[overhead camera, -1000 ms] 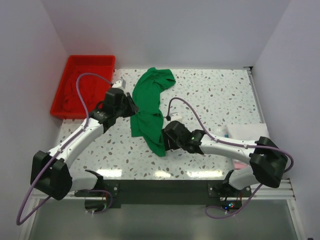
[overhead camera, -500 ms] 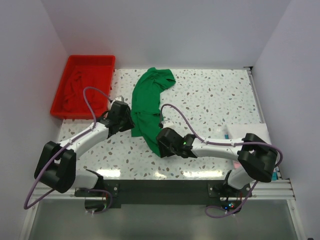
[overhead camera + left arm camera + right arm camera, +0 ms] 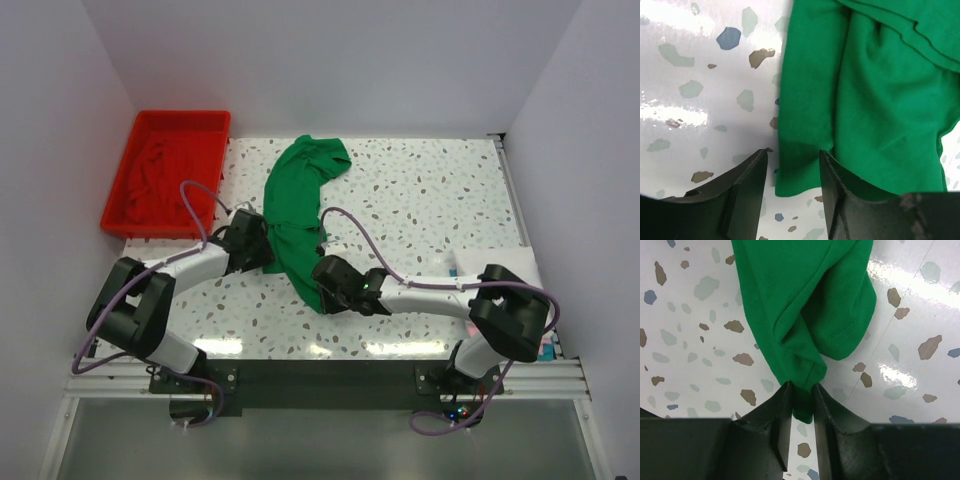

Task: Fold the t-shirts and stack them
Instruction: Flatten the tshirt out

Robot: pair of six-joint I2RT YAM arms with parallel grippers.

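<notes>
A bright green t-shirt (image 3: 300, 195) lies bunched lengthwise on the speckled table (image 3: 430, 190), beside a red tray (image 3: 215, 122) holding a dark red shirt (image 3: 150, 180). The right gripper (image 3: 802, 400) pinches the green shirt's near tip between narrow jaws. The left gripper (image 3: 792, 167) stands parted astride a hem corner at its left edge.

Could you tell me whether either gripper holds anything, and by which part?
The right gripper pinches the green t-shirt by its bunched near end; the left gripper is open.
</notes>
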